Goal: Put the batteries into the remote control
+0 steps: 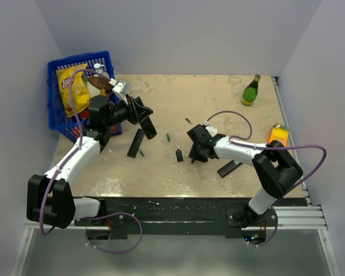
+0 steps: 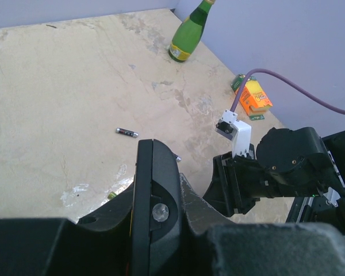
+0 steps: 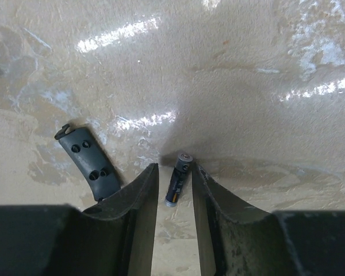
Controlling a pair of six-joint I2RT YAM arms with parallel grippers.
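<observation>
Dark-grey battery [image 3: 178, 179] between fingers [image 3: 142, 198] of right end effector [image 3: 175, 168], wrist view only.

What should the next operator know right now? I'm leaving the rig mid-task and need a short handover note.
Left end effector: shut on what looks like the remote control.
Right end effector: open, low over the table, fingers either side of one battery, not gripping it.
Back cover: off, lying beside that battery.
Second battery: loose on the table, further out.
Done: cover removed.
Left: grasp and insert the batteries, refit the cover. The compartment is not visible.
</observation>
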